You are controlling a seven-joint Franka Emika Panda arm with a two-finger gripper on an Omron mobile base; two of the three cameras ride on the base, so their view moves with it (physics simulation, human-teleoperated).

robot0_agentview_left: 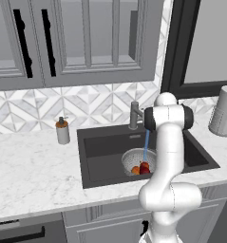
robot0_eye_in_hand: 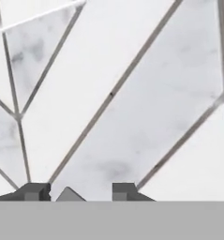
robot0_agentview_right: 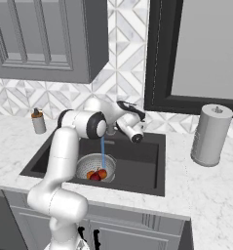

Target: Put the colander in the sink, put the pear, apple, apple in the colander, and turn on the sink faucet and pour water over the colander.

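Note:
The silver perforated colander (robot0_agentview_left: 132,157) (robot0_agentview_right: 85,166) sits in the dark sink (robot0_agentview_left: 101,144) (robot0_agentview_right: 137,168). Inside it lie two orange-red apples (robot0_agentview_left: 135,170) (robot0_agentview_right: 103,173) and the darker pear (robot0_agentview_left: 145,167) (robot0_agentview_right: 95,177), bunched together. A thin blue stream of water (robot0_agentview_left: 146,144) (robot0_agentview_right: 103,151) falls straight into the colander. The grey faucet (robot0_agentview_left: 133,115) stands at the sink's back edge. My gripper (robot0_eye_in_hand: 80,192) is close to the tiled backsplash behind the faucet. Its fingertips stand apart, and a small grey corner shows between them at the view's lower edge. The hand (robot0_agentview_right: 130,122) hovers over the sink's rear rim.
A soap dispenser (robot0_agentview_left: 62,130) (robot0_agentview_right: 38,121) stands on the marble counter left of the sink. A tall grey cylinder (robot0_agentview_left: 222,111) (robot0_agentview_right: 211,135) stands to the right. Wall cabinets hang above on the left, and a dark-framed window is on the right.

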